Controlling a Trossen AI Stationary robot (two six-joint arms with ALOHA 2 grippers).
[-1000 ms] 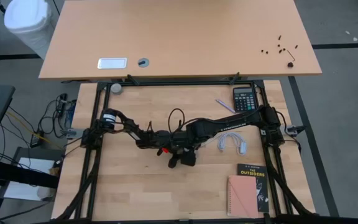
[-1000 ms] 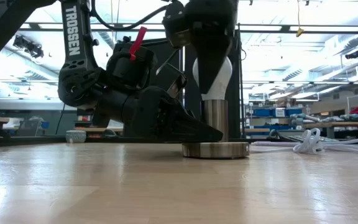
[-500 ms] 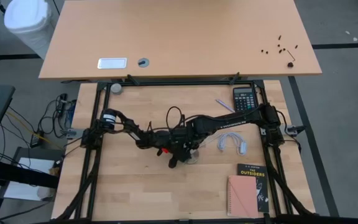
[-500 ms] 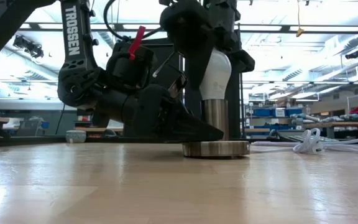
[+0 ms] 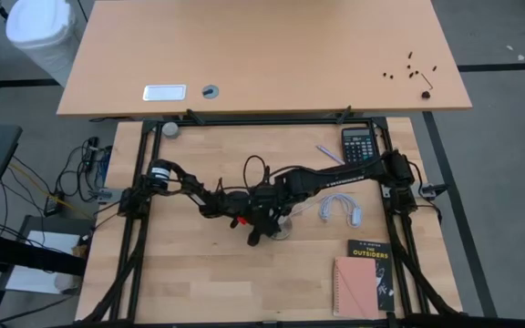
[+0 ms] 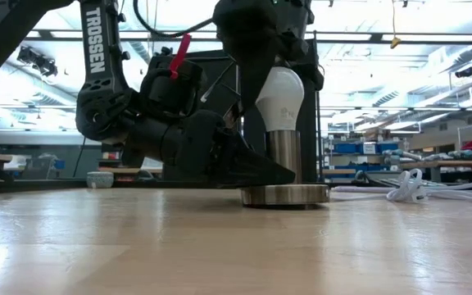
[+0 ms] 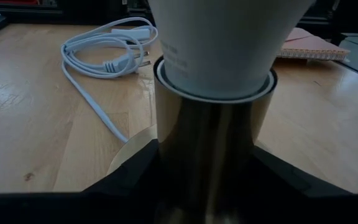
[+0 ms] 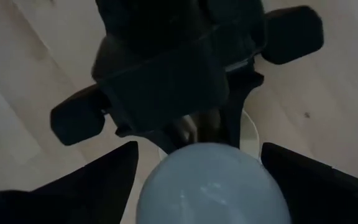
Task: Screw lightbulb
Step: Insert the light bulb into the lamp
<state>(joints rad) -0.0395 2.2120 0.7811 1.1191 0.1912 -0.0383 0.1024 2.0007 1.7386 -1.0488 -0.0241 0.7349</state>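
Observation:
The white lightbulb (image 6: 281,94) stands upright with its base in the silvery socket's barrel (image 6: 283,156), which rises from the round disc base (image 6: 285,197) on the table. It also shows in the right wrist view (image 8: 213,183). My right gripper (image 6: 279,78) comes down over the bulb and is shut on it. My left gripper (image 6: 265,172) lies low beside the socket, shut on its barrel. In the high view both grippers meet at mid-table (image 5: 276,220). The socket's white cord (image 5: 340,208) lies coiled to the right. My left gripper pinches the socket's barrel (image 7: 213,149) between its two fingers (image 7: 129,171), low down near the disc base. The fingers lie level, coming from the table's left side. The socket stands upright with its disc base on the table. My right gripper holds the bulb's round glass part (image 8: 166,180) between its two fingers (image 8: 107,177), one on each side. The fingers come from above, pointing down. The bulb stands upright in the socket's barrel.
A calculator (image 5: 358,144) and a pen (image 5: 329,155) lie at the far right. A dark book (image 5: 369,260) and a pink notebook (image 5: 354,287) lie at the near right. The near left part of the table shows bare wood.
My right gripper has turned about its upright axis on the bulb; in the low view its fingers have swung round from the bulb's front to its sides. The bulb stays upright in the socket, and the socket has kept its place.

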